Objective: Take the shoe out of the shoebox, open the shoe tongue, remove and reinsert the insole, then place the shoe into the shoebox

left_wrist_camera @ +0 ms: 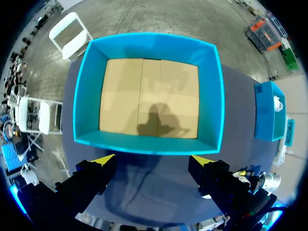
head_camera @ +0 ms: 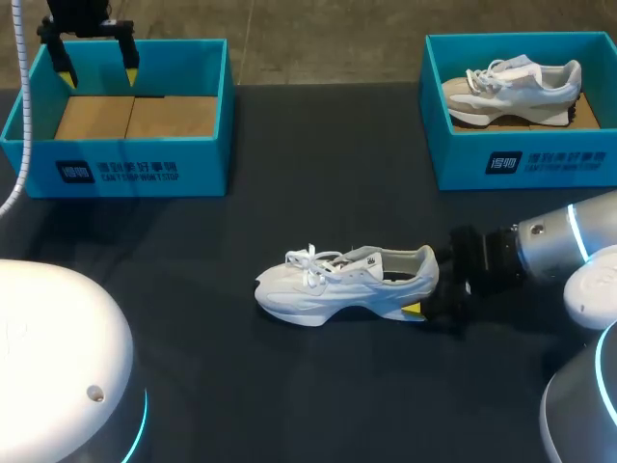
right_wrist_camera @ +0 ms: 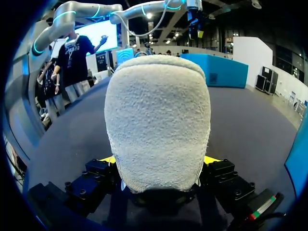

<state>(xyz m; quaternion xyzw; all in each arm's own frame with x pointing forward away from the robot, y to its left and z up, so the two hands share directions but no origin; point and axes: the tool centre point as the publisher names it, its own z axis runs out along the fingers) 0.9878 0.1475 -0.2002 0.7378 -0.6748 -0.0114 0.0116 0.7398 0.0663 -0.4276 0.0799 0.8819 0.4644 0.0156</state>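
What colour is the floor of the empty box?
The box floor is tan cardboard; clearest in the left wrist view.

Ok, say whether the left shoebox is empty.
Empty: the left shoebox shows only bare cardboard floor; the white shoe lies outside it.

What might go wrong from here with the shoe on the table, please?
The right gripper holds the shoe only by its heel, so the toe may swing or slip once the tongue is pulled. The left gripper hangs open over the empty box, so nothing steadies the toe.
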